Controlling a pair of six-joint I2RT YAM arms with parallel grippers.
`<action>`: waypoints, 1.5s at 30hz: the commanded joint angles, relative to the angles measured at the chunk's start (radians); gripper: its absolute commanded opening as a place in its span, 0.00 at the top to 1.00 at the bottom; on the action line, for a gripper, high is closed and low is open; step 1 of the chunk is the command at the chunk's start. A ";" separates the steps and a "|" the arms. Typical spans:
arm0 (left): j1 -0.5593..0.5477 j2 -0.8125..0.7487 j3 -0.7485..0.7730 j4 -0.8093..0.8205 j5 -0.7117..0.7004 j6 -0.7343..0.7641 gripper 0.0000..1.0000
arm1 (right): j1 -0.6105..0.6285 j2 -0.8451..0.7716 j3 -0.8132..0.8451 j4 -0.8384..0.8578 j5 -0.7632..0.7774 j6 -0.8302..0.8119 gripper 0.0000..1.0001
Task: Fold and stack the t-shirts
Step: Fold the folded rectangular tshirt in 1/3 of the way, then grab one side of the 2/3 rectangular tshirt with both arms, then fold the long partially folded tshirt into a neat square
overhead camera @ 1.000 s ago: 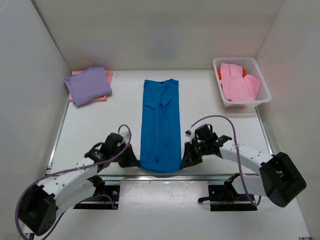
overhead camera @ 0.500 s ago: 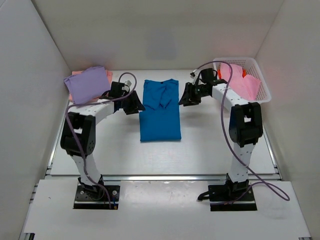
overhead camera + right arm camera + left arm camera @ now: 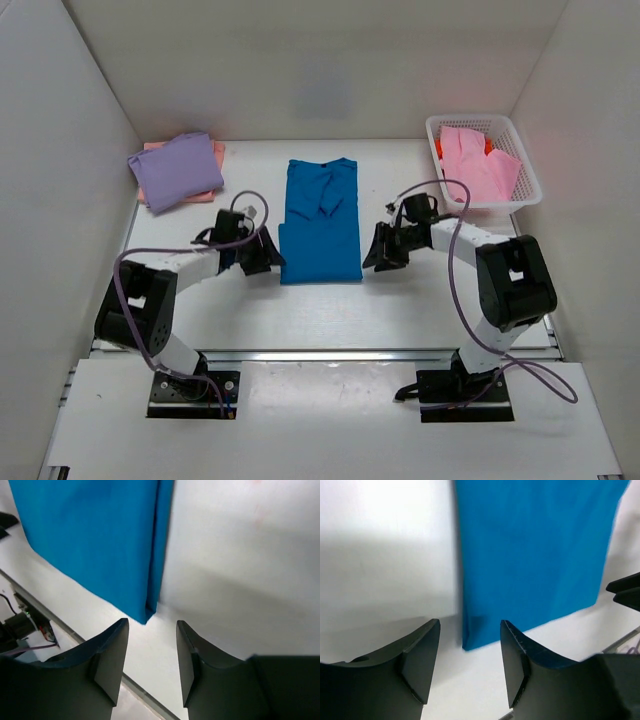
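Note:
A bright blue t-shirt (image 3: 321, 220) lies with both sides folded in and its near third folded up in the middle of the table. Its near fold shows in the left wrist view (image 3: 530, 555) and in the right wrist view (image 3: 95, 540). My left gripper (image 3: 268, 257) sits open just left of the shirt's near left corner, nothing between its fingers (image 3: 422, 655). My right gripper (image 3: 375, 252) sits open just right of the near right corner, also holding nothing. A lavender t-shirt (image 3: 176, 170) lies folded on a salmon one (image 3: 216, 152) at the back left.
A white mesh basket (image 3: 520, 195) at the back right holds a light pink shirt (image 3: 475, 165) over an orange one (image 3: 488, 146). White walls enclose the table on three sides. A metal rail (image 3: 320, 354) runs along the table's near edge.
Both grippers carried the blue shirt's near end to about its middle, folding up the near third, then let go, opened and drew back to the new near corners.

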 commanded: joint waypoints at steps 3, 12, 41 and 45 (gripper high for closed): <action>-0.071 -0.058 -0.193 0.186 -0.051 -0.220 0.40 | 0.063 -0.074 -0.171 0.303 0.002 0.243 0.58; -0.166 0.042 -0.202 0.320 -0.100 -0.394 0.72 | 0.151 -0.027 -0.220 0.477 0.134 0.393 0.99; -0.163 -0.521 -0.245 -0.117 -0.016 -0.258 1.00 | 0.103 -0.587 -0.434 0.080 -0.018 0.290 0.99; -0.077 -0.244 0.053 -0.058 -0.004 -0.170 0.97 | -0.025 -0.363 -0.133 0.064 -0.044 0.163 1.00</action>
